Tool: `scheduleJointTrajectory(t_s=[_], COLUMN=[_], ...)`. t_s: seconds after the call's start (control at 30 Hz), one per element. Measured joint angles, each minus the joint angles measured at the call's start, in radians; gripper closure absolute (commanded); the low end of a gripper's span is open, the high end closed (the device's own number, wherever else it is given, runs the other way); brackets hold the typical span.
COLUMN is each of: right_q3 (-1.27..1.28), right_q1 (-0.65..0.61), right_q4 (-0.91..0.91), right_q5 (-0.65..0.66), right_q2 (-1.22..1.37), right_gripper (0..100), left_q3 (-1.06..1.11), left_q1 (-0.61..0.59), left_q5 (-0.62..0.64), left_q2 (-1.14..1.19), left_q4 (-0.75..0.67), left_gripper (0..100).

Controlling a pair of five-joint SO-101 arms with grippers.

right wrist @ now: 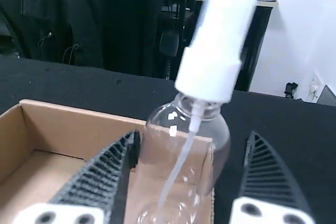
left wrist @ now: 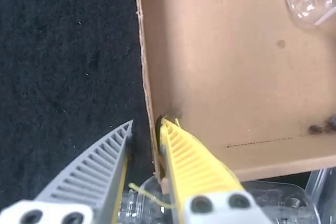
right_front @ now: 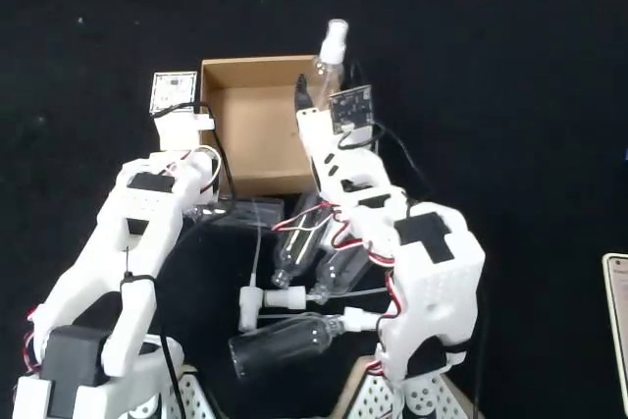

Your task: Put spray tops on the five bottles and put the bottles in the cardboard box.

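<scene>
The cardboard box (right_front: 231, 159) lies open at the table's middle; its floor (left wrist: 236, 77) is bare brown. A clear bottle (right wrist: 184, 145) with a white spray top (right wrist: 218, 45) stands upright at the box's far right corner (right_front: 332, 51). My right gripper (right wrist: 189, 182) is open, one black finger on each side of that bottle with gaps between. My left gripper (left wrist: 147, 124) is nearly shut astride the box's left wall (left wrist: 149, 93), the grey finger outside and the yellow finger (left wrist: 184, 161) inside. Its place in the high view is (right_front: 191, 130).
In front of the box lie two uncapped bottles (right_front: 299, 247), a capped bottle (right_front: 289, 340) and loose spray tops (right_front: 257, 301). Another clear bottle (left wrist: 273, 198) lies under my left gripper. My left gripper's camera board sits left of the box, and a white device (right_front: 616, 311) at the right edge.
</scene>
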Motion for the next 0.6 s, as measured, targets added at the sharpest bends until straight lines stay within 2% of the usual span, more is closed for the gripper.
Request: scheduleJointTrajectory(t_s=[0.6], right_q3=[0.000], right_q1=[0.000], right_q4=[0.000], right_q5=[0.006], right_q2=[0.000], right_gripper=[72.7], left_q3=[0.000], left_q1=[0.000], left_q5=[0.000], left_q2=[0.000], left_q4=[0.000], left_gripper=[93])
